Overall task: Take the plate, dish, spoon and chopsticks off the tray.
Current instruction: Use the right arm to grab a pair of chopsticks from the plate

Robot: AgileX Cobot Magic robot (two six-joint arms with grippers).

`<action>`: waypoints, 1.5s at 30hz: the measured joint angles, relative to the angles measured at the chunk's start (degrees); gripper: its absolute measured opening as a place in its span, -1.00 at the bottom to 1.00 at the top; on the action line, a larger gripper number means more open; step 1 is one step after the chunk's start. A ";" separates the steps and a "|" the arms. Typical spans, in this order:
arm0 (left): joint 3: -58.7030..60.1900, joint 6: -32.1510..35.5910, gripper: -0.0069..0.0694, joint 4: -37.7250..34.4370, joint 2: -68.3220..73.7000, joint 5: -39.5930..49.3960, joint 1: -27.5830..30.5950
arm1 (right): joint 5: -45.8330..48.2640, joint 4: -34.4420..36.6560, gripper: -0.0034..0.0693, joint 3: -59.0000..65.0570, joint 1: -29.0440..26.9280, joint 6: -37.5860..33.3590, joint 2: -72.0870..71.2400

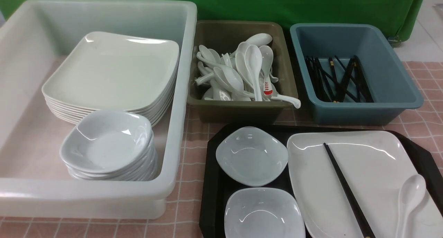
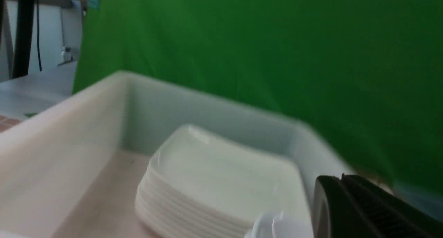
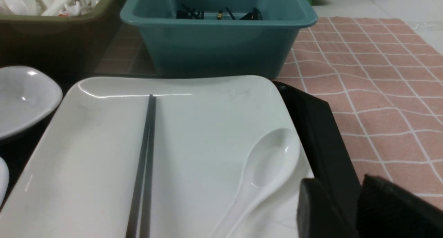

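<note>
left gripper (image 2: pixel 337 182): seen only from its own wrist camera; black fingers pressed together with nothing between them, close to the white tub (image 1: pixel 180 127); tub, far left on the pink checked cloth (image 1: pixel 193 155): contained a stack of large plates (image 1: pixel 114 72) toward the back and a stack of small dishes (image 1: pixel 107 141) just in front of it; olive bin (image 1: pixel 242 113), just beside the tub: a heap of white spoons (image 1: pixel 242 68), among them a spoon with red markings (image 1: pixel 267 87); blue bin (image 1: pixel 363 111), next to the right: loose black sticks (image 1: pixel 337 80) on its floor; tray (image 1: pixel 211 182), in front of the two bins: black, with cut-off corners; far dish (image 1: pixel 252 155) and near dish (image 1: pixel 263 213) sat on its left part, one behind the other; plate (image 1: pixel 373 162) filled its right part, just beside both dishes; chopsticks (image 1: pixel 346 193) lay together across the plate's middle, running from far to near; spoon (image 1: pixel 410 196) lay bowl up on the plate's right side, apart from the chopsticks; right gripper (image 3: pixel 341 193): seen only from its own wrist camera; fingers parted and holding nothing, low by the tray's right rim, near the spoon.
</note>
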 joint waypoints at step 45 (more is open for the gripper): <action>-61.98 5.03 -0.85 2.72 68.20 59.70 -22.97 | 42.23 -2.74 -0.82 -47.94 19.96 14.13 57.29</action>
